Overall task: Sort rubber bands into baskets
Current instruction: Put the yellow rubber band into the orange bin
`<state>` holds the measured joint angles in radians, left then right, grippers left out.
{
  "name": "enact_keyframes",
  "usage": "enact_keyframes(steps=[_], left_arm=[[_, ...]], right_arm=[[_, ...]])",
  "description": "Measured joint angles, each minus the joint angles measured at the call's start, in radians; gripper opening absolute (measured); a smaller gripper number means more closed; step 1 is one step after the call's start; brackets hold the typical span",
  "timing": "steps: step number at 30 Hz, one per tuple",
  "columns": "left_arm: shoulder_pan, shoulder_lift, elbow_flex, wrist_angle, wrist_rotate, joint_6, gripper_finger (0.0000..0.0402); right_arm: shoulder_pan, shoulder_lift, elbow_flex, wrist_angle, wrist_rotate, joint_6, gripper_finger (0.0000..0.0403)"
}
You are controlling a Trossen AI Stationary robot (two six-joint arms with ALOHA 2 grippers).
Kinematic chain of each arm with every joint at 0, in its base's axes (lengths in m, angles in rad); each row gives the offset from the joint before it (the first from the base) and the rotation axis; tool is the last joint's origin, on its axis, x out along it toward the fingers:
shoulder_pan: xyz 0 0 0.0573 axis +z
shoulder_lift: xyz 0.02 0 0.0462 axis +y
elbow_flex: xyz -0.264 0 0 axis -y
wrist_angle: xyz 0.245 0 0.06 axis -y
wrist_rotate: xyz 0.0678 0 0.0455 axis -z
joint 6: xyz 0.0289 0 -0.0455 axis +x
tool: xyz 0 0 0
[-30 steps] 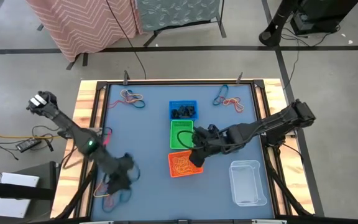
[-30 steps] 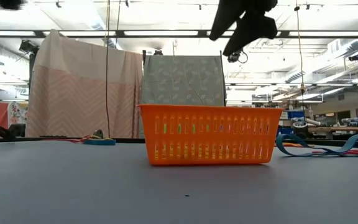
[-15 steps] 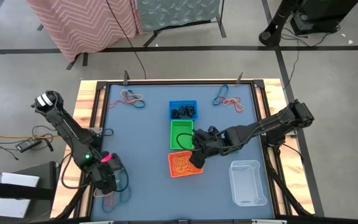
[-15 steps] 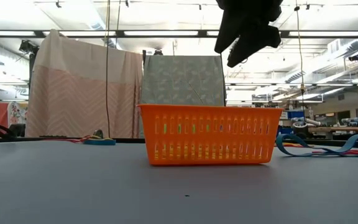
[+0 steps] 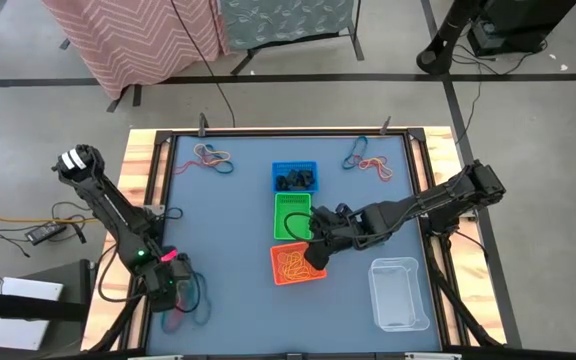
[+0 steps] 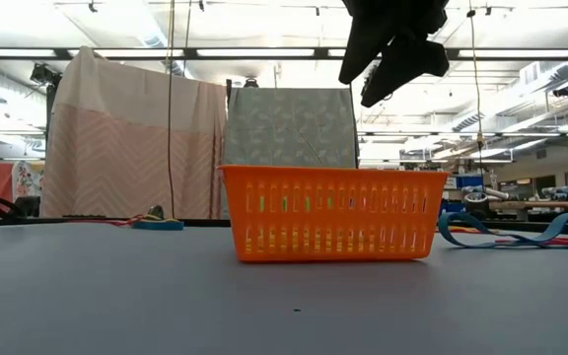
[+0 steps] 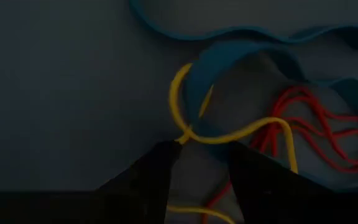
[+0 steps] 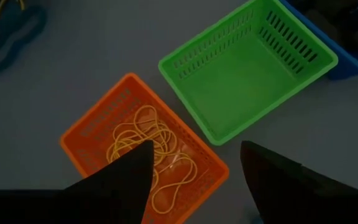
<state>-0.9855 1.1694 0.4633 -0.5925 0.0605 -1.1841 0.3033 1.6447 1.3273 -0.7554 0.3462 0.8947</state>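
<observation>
From above: left gripper (image 5: 173, 290) low over loose rubber bands (image 5: 190, 308) at the table's near-left corner; right gripper (image 5: 315, 248) above orange basket (image 5: 298, 263). Left wrist: fingers parted astride a yellow band (image 7: 194, 127). Right wrist: fingers spread, empty, yellow bands (image 8: 151, 149) in the basket

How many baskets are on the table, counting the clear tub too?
4. The blue basket, green basket and orange basket stand in a row down the table's middle; the clear tub sits nearer the right arm's side. None seems hidden.
</observation>
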Motion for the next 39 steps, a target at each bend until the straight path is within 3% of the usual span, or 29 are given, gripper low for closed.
enact_keyframes(steps=[4,8,12,16,23,33,39], left_arm=[[0.001,0.001,0.032,-0.027,0.005,0.015,0.0163],[0.001,-0.002,0.144,-0.025,-0.016,0.100,0.0163],[0.002,-0.002,0.232,-0.221,-0.098,0.159,0.0163],[0.001,-0.002,0.220,-0.352,-0.117,0.158,0.0163],[0.001,-0.002,0.116,-0.185,-0.055,0.208,0.0163],[0.002,-0.004,0.015,-0.132,-0.013,0.209,0.0161],[0.000,0.004,0.024,-0.083,-0.005,0.189,0.0108]], right_arm=[[0.000,0.000,0.000,0.001,0.000,0.004,0.0251],[-0.001,0.000,0.000,0.002,0.000,0.003,0.0251],[-0.011,0.000,0.000,0.003,0.004,0.001,0.0251],[-0.019,0.000,0.000,0.003,0.004,0.000,0.0251],[-0.019,0.000,0.000,0.002,0.004,0.000,0.0251],[-0.019,0.000,0.000,0.002,0.004,0.003,0.0251],[-0.019,0.000,0.000,0.003,0.004,0.003,0.0251]])
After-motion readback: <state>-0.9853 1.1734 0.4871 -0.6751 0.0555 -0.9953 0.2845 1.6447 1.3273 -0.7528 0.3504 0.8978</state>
